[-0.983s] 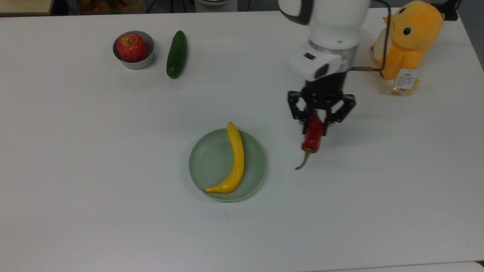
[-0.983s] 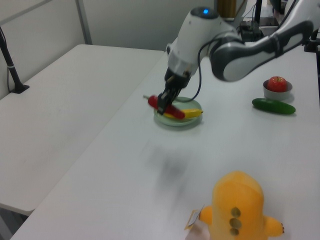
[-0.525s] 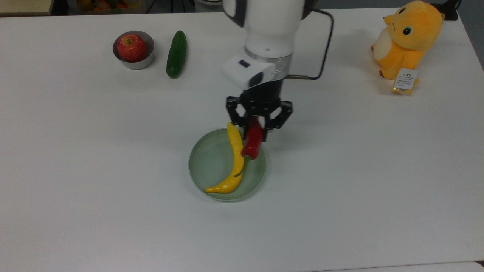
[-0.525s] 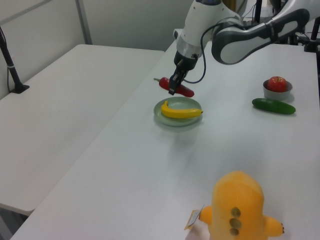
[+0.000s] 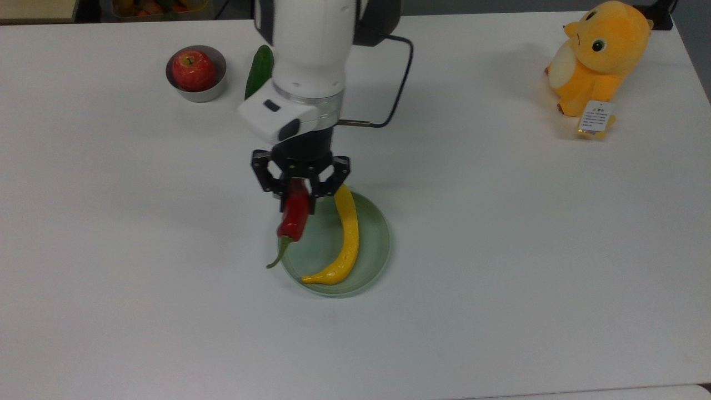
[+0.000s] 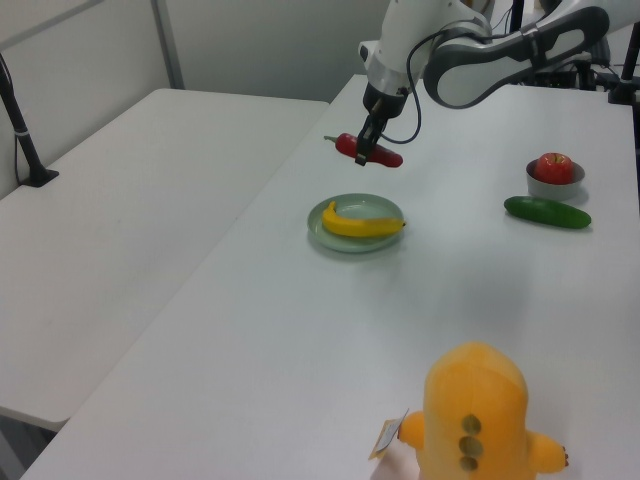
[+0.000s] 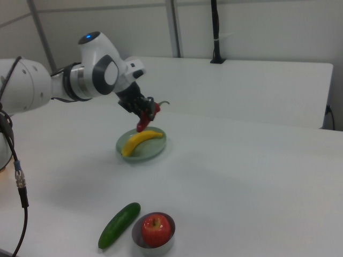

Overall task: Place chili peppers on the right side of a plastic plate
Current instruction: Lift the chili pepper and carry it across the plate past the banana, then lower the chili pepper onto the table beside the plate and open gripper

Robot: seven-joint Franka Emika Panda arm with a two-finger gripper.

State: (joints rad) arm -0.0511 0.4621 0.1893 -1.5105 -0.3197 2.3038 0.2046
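Observation:
My gripper (image 5: 300,195) (image 6: 366,154) (image 7: 145,114) is shut on the chili pepper (image 5: 294,218) (image 6: 372,152) (image 7: 146,119), a glossy dark-red chili with a curved green stem pointing toward the top view's bottom. The pepper hangs in the air over the top view's left edge of the plastic plate (image 5: 373,241) (image 6: 330,235) (image 7: 155,150), a pale-green round dish. A yellow banana (image 5: 344,238) (image 6: 362,225) (image 7: 140,141) lies in the plate.
A red apple (image 5: 193,70) sits in a small metal bowl (image 5: 214,91) at the top view's upper left, with a dark green cucumber (image 5: 258,75) beside it. An orange plush toy (image 5: 600,55) stands at the top view's upper right.
The arm has carried the chili pepper from the top view's right of the plate, across the plate, to its left edge, and has stayed at about the same height above the table.

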